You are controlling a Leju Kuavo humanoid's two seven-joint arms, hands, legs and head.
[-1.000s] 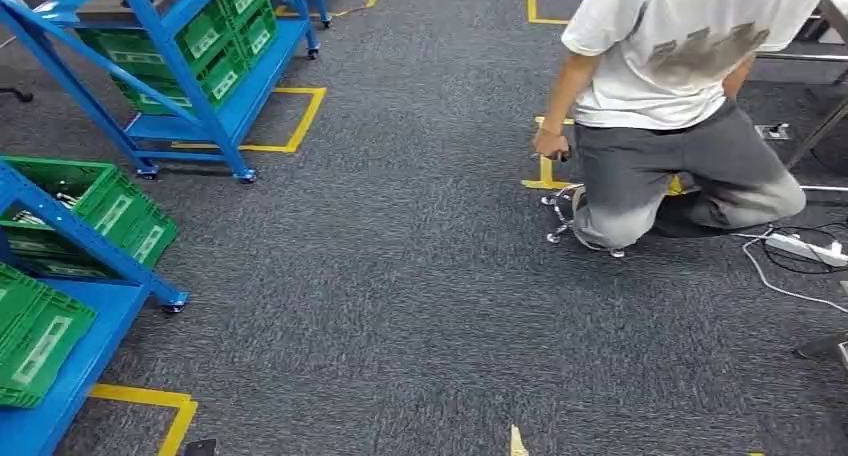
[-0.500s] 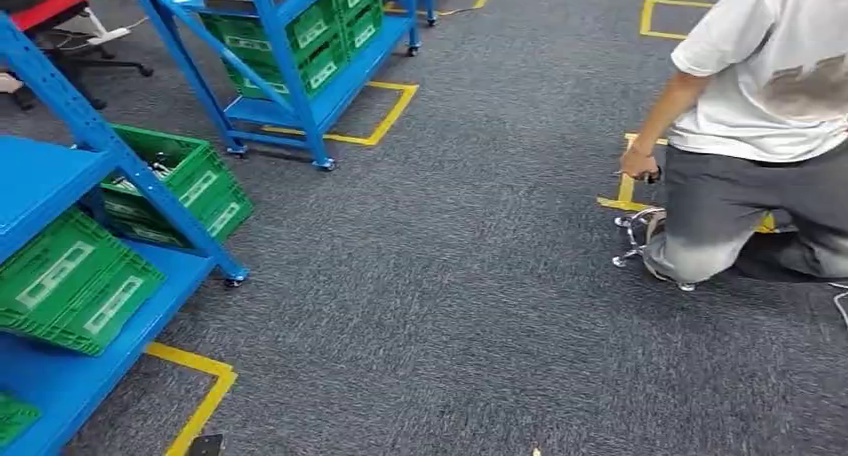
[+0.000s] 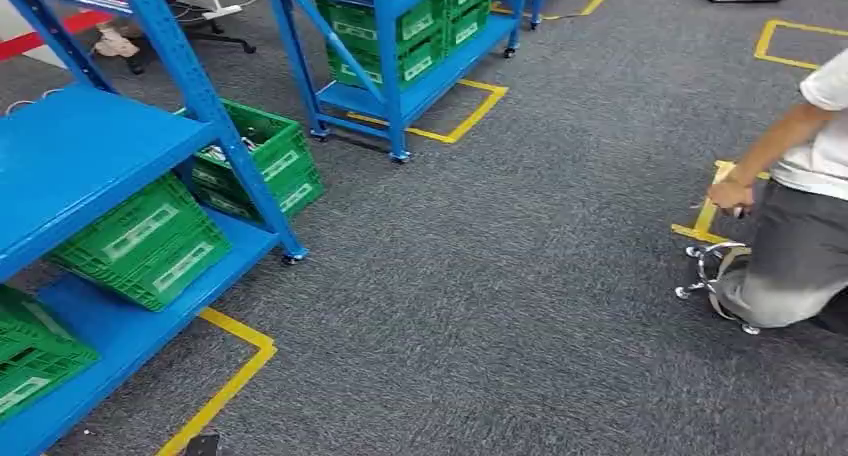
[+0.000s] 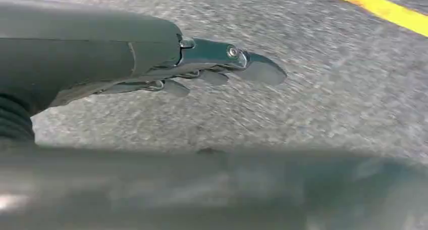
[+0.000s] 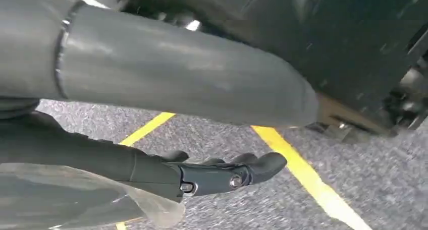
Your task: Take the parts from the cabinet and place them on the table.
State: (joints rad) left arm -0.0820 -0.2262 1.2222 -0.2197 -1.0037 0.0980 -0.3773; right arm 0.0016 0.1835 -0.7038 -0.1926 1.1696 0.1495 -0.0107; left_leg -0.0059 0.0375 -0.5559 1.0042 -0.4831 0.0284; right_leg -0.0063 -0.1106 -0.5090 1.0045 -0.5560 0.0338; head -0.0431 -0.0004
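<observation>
A: Parts must lie in the green ribbed plastic crates [image 3: 150,241] at the left of the frame, on the blue steel shelving rack [image 3: 75,156]. One crate [image 3: 262,156] higher up shows metal pieces inside.

B: Why are both hands empty?

A: I judge the robot is on its way to the rack. The left hand [image 4: 222,68] hangs over coarse grey carpet [image 3: 480,276], fingers loosely spread, holding nothing; the right hand [image 5: 229,172] likewise, near yellow floor tape [image 5: 308,177].

B: Farther off?

A: A kneeling person [image 3: 790,226] at right; a second blue rack [image 3: 400,36] at top.
</observation>
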